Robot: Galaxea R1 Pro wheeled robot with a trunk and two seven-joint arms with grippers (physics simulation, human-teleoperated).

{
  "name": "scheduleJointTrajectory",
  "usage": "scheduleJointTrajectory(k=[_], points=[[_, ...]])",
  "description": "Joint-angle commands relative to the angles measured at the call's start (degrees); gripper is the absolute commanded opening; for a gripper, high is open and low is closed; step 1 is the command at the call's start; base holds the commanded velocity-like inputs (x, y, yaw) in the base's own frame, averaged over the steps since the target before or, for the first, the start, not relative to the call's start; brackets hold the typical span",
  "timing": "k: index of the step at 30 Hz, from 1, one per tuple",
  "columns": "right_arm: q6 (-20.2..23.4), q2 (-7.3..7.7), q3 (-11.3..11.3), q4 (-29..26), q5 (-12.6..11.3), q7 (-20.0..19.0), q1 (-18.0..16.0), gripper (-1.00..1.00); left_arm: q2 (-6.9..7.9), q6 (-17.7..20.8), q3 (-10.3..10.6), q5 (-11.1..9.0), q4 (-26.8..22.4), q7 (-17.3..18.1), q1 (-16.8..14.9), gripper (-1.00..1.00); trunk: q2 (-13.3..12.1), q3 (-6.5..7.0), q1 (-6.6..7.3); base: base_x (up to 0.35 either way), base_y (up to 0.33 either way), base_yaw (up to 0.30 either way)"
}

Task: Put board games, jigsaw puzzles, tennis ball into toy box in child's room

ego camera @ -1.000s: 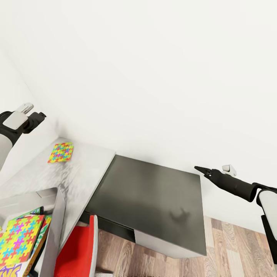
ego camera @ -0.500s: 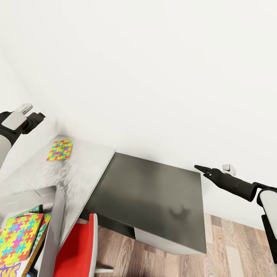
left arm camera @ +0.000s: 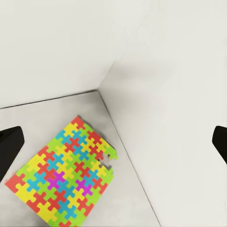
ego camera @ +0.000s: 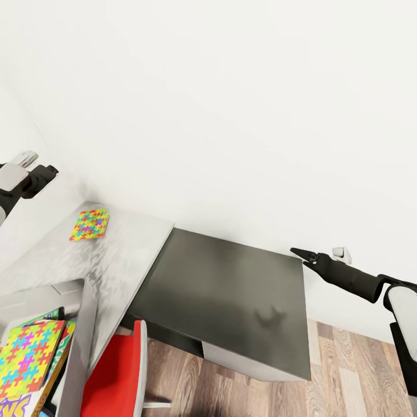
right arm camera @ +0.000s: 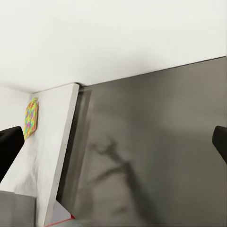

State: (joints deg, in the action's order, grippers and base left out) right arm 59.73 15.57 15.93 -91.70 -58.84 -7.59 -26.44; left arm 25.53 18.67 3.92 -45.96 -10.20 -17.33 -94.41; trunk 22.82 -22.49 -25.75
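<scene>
Left gripper is matte black behind a pale grey wrist block; right gripper tapers to black pointed fingers off a white forearm shell.

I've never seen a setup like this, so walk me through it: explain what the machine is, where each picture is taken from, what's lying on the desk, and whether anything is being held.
This is a simulated two-armed robot. The head view looks down from its head: its left gripper shows at the left edge, its right gripper at the right. The other two pictures come from cameras near each gripper; the dark shapes at their edges are fingers, spread apart, with nothing held between them.

On the pale table lies one jigsaw puzzle, flat near the wall corner; the left wrist view looks straight at it. At the lower left stands the grey toy box, with another jigsaw puzzle inside on top of other boxes. Beside the table is a dark cabinet, and a red chair.
</scene>
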Motion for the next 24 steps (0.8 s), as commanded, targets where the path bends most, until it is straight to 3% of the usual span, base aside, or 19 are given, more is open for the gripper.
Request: scheduleJointTrajectory(k=[1, 6, 16, 24], points=[[0.27, 0.00, 0.08, -0.01, 0.59, -0.60, -0.05, 1.00, 0.36, 0.25, 0.08, -0.52, -0.11, -0.36, -0.36, 1.00, 0.10, -0.10, -0.03, 0.000, 0.000, 0.000], [0.27, 0.00, 0.08, -0.01, 0.59, -0.60, -0.05, 1.00, 1.98, 0.25, -1.33, -0.52, -0.11, -0.36, -1.99, 1.00, 0.10, -0.10, -0.03, 0.000, 0.000, 0.000], [0.27, 0.00, 0.08, -0.01, 0.59, -0.60, -0.05, 1.00, 5.22, 0.25, -1.33, -0.52, -0.11, -0.36, -5.25, 1.00, 0.10, -0.10, -0.03, 0.000, 0.000, 0.000], [0.27, 0.00, 0.08, -0.01, 0.59, -0.60, -0.05, 1.00, 5.24, 0.25, -1.33, -0.52, -0.11, -0.36, -5.94, 1.00, 0.10, -0.10, -0.03, 0.000, 0.000, 0.000]])
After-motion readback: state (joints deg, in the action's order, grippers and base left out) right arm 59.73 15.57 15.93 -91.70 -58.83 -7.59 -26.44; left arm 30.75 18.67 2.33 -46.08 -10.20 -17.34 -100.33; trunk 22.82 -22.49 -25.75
